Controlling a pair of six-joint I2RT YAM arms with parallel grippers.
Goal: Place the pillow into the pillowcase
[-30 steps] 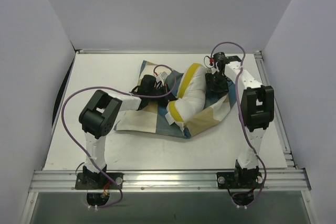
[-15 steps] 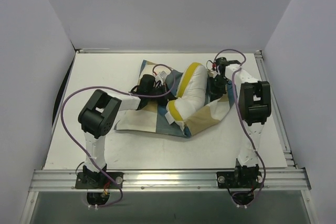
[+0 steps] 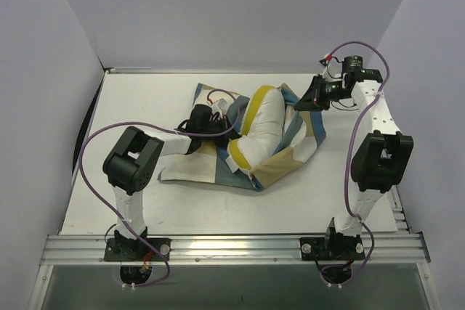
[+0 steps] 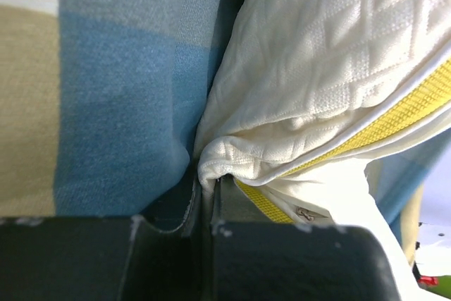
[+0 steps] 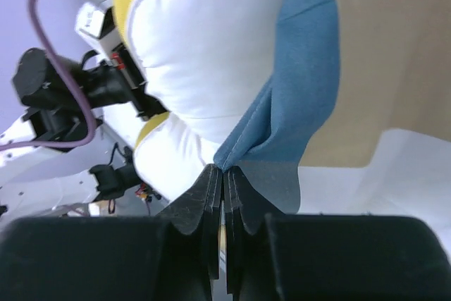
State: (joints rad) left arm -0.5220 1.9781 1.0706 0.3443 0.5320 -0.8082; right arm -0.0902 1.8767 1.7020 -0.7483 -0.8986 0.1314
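White worktop (image 3: 218, 208), with the pillow (image 3: 260, 130) bunched up mid-cloth and mostly uncovered, I'd say. Left hand (image 4: 206, 189) is pinching the pillow's piped corner. Right hand (image 5: 224, 173), off the pillow's right side, pinches the pillowcase (image 5: 303, 89) edge. Pulling the case over it is what's left.

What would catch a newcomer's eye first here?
The cream pillow, bent into a hump mid-table with a yellow band across it, lies on the blue-tan checked pillowcase. At its far right, the right claw is shut on a blue corner of the pillowcase. The left claw pinches the pillow's piped edge from the left.
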